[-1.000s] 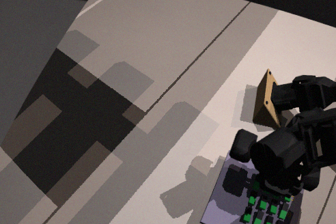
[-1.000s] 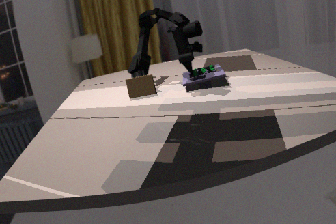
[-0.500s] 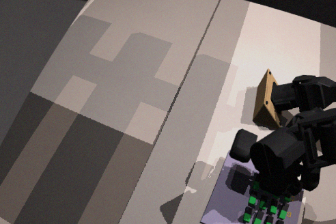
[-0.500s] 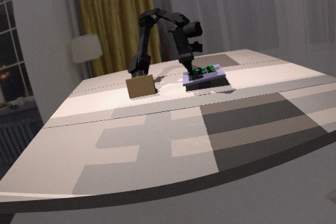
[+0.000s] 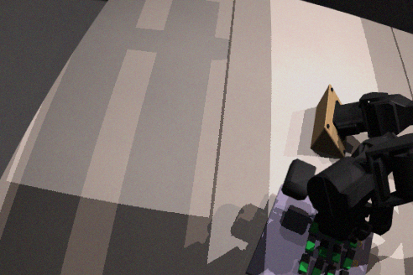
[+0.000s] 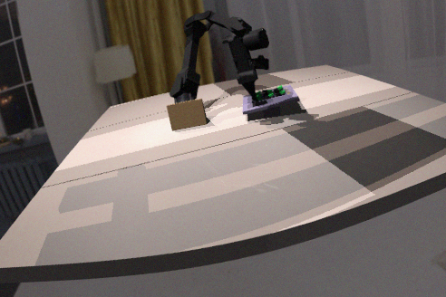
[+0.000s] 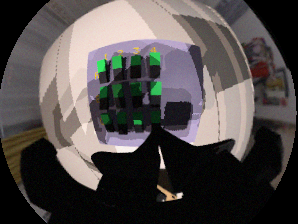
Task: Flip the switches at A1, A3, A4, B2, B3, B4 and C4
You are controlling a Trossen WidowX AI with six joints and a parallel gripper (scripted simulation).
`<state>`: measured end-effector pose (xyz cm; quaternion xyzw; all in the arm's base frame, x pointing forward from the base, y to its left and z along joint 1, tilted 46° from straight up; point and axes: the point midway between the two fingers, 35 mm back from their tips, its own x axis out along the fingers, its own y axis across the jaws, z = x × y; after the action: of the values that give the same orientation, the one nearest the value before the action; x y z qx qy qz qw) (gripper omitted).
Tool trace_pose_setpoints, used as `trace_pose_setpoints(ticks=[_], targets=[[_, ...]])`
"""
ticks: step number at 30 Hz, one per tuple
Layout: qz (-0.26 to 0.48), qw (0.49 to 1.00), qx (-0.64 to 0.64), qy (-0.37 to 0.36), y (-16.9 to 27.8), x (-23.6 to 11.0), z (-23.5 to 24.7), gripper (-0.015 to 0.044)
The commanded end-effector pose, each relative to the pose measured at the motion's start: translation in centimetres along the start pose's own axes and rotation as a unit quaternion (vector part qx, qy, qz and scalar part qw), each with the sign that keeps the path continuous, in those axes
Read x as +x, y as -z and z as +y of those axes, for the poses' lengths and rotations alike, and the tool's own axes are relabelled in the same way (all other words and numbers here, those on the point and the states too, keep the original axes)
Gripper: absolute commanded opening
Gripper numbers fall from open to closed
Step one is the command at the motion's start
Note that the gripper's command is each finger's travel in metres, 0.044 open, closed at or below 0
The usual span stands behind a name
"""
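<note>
The purple switch panel (image 5: 276, 215) (image 6: 294, 94) (image 7: 182, 63) lies on the table in front of the arm. It carries rows of small black rocker switches with green ends (image 7: 136, 90) (image 5: 312, 243) (image 6: 271, 93). My gripper (image 7: 157, 129) (image 6: 254, 98) is shut and empty. It points down at the panel's near row on the right side, around column 4. I cannot tell whether the tips touch a switch. In the top view the arm's wrist (image 5: 340, 191) hides the fingertips.
The arm's tan wooden base block (image 5: 325, 124) (image 6: 186, 115) stands just behind the panel. A dark square shadow falls on the panel to the right of the switches. Light and shadow patches cover the table (image 6: 227, 179).
</note>
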<state>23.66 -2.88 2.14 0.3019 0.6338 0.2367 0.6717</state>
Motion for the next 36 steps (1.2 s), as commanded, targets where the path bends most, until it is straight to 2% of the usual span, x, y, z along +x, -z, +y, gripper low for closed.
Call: trace_pose_setpoints(ticks=[1, 36], targets=[[0.001, 1.0, 0.004, -0.003, 0.11, 0.21, 0.08, 0.0], [0.001, 1.0, 0.004, -0.003, 0.13, 0.68, 0.09, 0.0]])
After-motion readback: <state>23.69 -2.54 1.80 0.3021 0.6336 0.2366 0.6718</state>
